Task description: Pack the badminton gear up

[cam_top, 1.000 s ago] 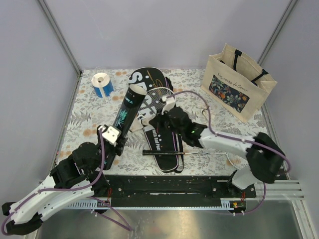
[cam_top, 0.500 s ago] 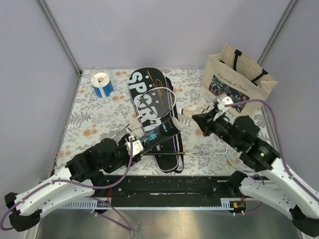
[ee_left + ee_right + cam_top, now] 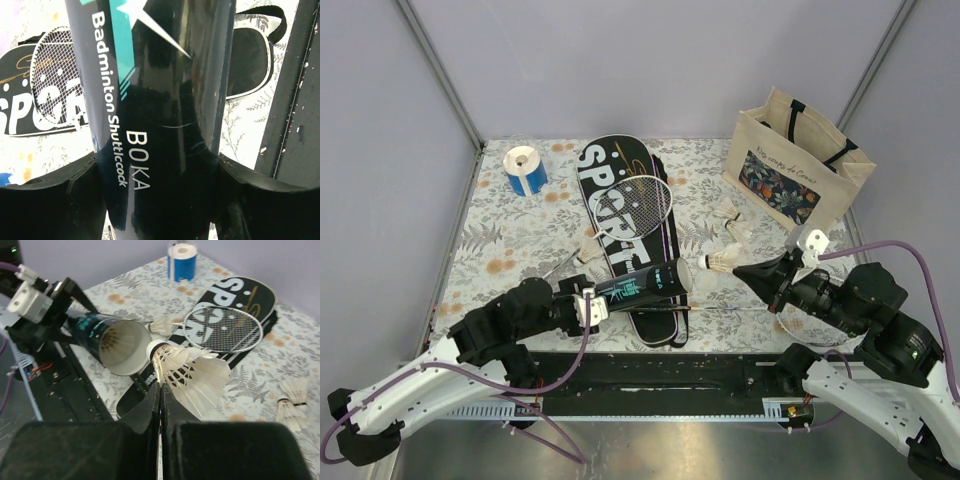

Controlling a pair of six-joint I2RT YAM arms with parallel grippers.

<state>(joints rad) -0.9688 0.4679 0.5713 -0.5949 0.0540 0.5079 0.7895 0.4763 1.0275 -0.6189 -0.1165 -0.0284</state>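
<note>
Feeding shuttlecock into tube
Left pincer gripping the tube, right pincer pinching feathers — I'm lining the cork squarely with its mouth, centre frame.

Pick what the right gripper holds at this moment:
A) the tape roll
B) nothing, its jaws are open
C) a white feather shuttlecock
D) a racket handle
C: the right gripper is shut on a white feather shuttlecock, whose cork end points at the open mouth of the black tube held by the left gripper.
</note>
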